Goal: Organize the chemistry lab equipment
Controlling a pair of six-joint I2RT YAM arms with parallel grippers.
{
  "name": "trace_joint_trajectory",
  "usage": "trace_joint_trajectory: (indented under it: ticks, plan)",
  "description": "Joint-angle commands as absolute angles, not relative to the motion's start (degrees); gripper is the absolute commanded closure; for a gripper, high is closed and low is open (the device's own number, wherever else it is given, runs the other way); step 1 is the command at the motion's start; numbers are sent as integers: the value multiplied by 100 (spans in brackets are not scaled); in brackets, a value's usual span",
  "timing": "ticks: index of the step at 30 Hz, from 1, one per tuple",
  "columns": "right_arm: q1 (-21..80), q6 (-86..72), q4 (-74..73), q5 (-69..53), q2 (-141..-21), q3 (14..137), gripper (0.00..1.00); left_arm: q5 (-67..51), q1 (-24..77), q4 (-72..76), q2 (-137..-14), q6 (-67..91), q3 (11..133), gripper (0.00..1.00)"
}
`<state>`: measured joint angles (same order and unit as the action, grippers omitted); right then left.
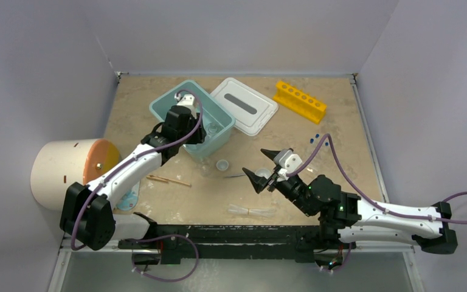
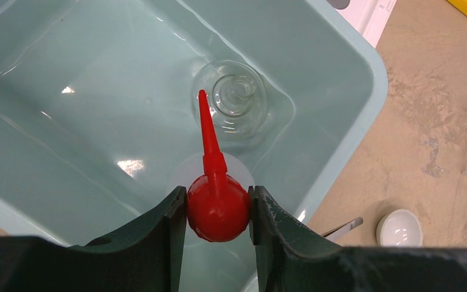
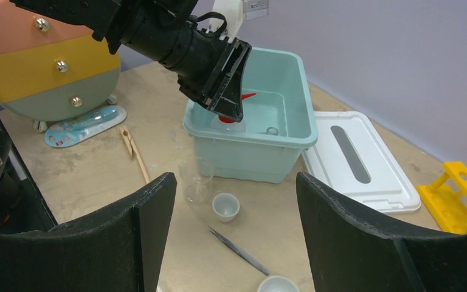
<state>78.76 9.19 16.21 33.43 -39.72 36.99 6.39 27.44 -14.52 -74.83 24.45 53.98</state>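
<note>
- teal tub near the desk's back edge, white lid touching its right side — clear tubes toward the front edge
- left gripper low over the tub, clenched on squeeze bottle at its red cap
- right gripper mid-desk, jaws wide and empty — above tweezers and white bowl

Squeeze bottle, red nozzle: gripped at the cap by my left end effector, over teal tub. Loose on tabletop: white bowl, tweezers, wooden sticks, clear tubes.

Bright, even light; soft shadows; glare in tub; jaws prob. blurred.
</note>
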Motion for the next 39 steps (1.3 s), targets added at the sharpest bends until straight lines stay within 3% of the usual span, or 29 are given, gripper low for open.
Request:
trace_joint_trajectory:
  ticks: [1,6,28,39]
  plan:
    - [7910,814,1855,3436,-3907,3771,25,509,2757,-1359,-7369,2575,5460,77]
    - [7912,744,1833,3449,-3893,3770,24,440,2759,-1370,-7456,2581,5486,67]
    - [7910,589,1662,3537,-3772,3839,21,413,2760,-1521,-7761,2577,5646,47]
    - [7910,518,1612,3564,-3775,3918,19,380,2760,-1839,-7576,2430,6137,42]
